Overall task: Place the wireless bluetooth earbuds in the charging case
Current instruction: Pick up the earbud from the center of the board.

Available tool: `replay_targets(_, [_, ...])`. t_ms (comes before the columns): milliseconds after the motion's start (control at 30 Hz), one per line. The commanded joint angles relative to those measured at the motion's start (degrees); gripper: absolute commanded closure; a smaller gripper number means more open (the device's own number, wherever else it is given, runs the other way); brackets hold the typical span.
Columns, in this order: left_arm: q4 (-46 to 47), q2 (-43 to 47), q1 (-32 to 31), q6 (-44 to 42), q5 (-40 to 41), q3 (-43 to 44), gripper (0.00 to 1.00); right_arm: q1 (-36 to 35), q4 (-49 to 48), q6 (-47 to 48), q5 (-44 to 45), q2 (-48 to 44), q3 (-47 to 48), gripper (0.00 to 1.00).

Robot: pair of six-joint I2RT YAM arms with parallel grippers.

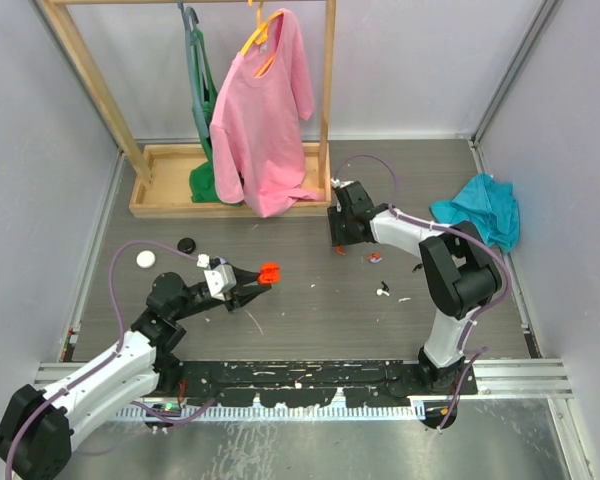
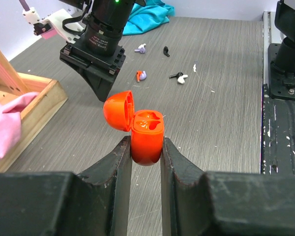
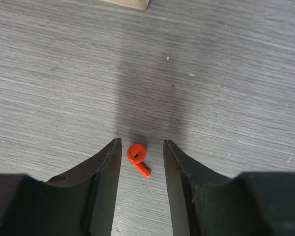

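Observation:
My left gripper (image 2: 146, 145) is shut on the orange charging case (image 2: 147, 135), held above the table with its lid flipped open to the left; the same case (image 1: 270, 271) shows left of centre in the top view. My right gripper (image 3: 142, 145) points down at the table, open, with one red earbud (image 3: 137, 156) lying between its fingers and touching neither. In the top view the right gripper (image 1: 340, 245) hangs near the rack's base. More earbuds lie loose on the table: a lilac one (image 2: 142, 48), a dark one (image 2: 166, 50), an orange-and-lilac one (image 2: 141, 75) and a white one (image 2: 180, 77).
A white round case (image 1: 145, 259) and a black round case (image 1: 187, 244) lie at the left. At the back stands a wooden rack (image 1: 165, 195) with a pink shirt (image 1: 260, 120) and a green garment. A teal cloth (image 1: 480, 207) is bunched at the right.

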State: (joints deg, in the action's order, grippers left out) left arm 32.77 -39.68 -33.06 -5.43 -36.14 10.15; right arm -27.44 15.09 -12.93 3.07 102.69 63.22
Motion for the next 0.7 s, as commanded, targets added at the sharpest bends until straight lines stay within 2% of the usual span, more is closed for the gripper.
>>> replay_targets(0, [2.08,-0.49,-0.34,-0.78,0.26,1.09,1.00,0.02,0.27,-1.15,-3.39,0.66,2.04,0.55])
replay_targets(133, [2.03,-0.10,-0.34,-0.42,0.05,1.10,1.00,0.02,1.51,-1.88,-4.57,1.11,0.95,0.56])
replay_targets(333, [1.95,0.78,-0.32,0.14,-0.25,1.02,1.00,-0.02,2.68,-3.46,-8.38,-0.25,-2.07,0.63])
replay_targets(667, [1.67,2.66,-0.32,0.91,-0.25,0.75,1.00,-2.35,6.33,-5.56,-12.02,-3.99,-3.51,0.62])
